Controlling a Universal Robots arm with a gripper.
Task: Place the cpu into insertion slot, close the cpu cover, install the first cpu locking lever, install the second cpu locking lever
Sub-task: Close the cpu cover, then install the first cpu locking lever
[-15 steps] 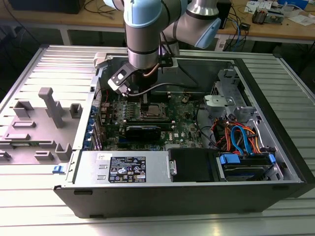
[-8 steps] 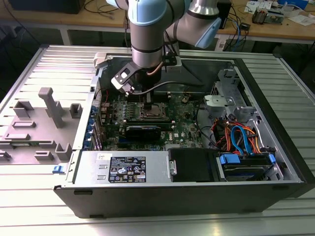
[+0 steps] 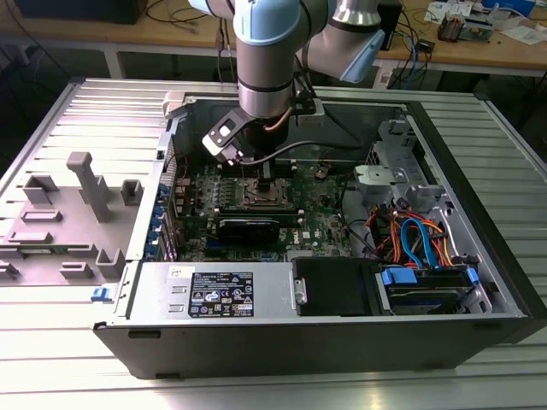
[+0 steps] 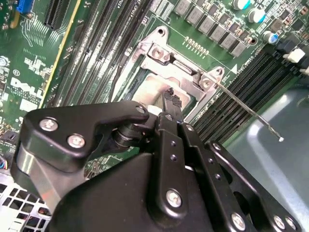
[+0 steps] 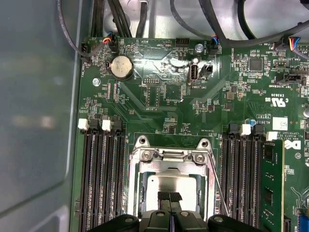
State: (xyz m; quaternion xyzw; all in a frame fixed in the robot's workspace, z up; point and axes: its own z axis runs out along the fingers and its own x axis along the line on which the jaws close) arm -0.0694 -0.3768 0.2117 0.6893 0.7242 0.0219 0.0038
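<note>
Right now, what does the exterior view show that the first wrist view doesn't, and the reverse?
The exterior view adds the pale blue robot arm, the open black computer case and blue and orange cables. The first wrist view adds a round silver coin battery. Both show the black claw over the silver-framed cpu socket on the green motherboard.

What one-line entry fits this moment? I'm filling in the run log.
gripper: shut, above socket | cpu: seated in socket | cpu cover: down around cpu | locking lever: sticking out, not latched
</note>
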